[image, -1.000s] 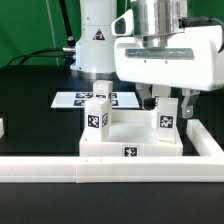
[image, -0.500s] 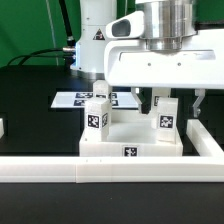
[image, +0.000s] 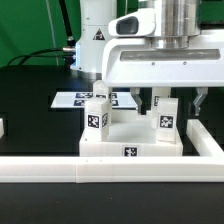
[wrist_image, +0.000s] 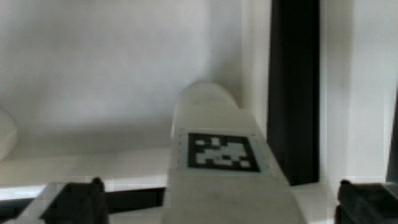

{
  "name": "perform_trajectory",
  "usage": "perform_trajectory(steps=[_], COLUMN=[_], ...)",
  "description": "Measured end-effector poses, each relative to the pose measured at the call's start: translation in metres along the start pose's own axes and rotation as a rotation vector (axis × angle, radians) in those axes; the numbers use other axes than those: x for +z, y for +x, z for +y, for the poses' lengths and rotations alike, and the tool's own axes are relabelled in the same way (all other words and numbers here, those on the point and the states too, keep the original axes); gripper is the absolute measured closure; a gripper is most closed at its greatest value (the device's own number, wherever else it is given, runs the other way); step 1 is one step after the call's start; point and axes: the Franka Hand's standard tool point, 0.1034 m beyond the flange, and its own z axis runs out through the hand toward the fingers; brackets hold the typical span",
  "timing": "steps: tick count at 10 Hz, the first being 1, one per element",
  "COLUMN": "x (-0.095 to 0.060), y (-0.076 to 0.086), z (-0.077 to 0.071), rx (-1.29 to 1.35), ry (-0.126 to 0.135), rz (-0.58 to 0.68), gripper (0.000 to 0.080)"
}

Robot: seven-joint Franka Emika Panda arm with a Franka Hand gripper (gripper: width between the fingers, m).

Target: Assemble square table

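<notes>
The square table slab (image: 130, 143) lies upside down against the front rail, with a tag on its front edge. A tagged white leg (image: 97, 117) stands upright at its left corner and another leg (image: 165, 117) at its right corner. More tagged blocks show just behind them. My gripper (image: 171, 102) hangs open above the right leg, with one finger on each side and neither touching it. In the wrist view the leg (wrist_image: 222, 150) sits between my dark fingertips (wrist_image: 80, 203), and my gripper (wrist_image: 226, 205) is spread wide round it.
A long white rail (image: 100, 171) runs along the front and up the exterior view's right side. The marker board (image: 72, 100) lies behind the slab. A small white part (image: 2, 128) sits at the left edge. The robot base (image: 95, 40) stands at the back.
My fingers have stayed open around the right leg and the hand has turned. The leg stays upright in its corner.
</notes>
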Motion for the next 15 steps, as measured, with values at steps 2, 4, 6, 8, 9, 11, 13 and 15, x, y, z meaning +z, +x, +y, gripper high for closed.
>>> perform_trajectory(steps=[2,4,6,8,9,11,13,15], x=[0.0,0.0,0.0,0.0,0.0,0.001,0.001,0.001], y=[0.0,0.001,0.001,0.0,0.0,-0.004,-0.004,-0.006], z=[0.001,0.002,0.002,0.001,0.001,-0.008,-0.012,-0.015], rx=[0.003,0.004,0.027,0.092,0.188,0.416,0.597,0.788], ry=[0.0,-0.001,0.0,0.002,0.002,0.007,0.024,0.036], rz=[0.0,0.0,0.0,0.0,0.002,0.016,0.022,0.015], gripper=[0.0426,0.0511,0.0511,0.0511,0.0511,0.0509,0.0509,0.0509])
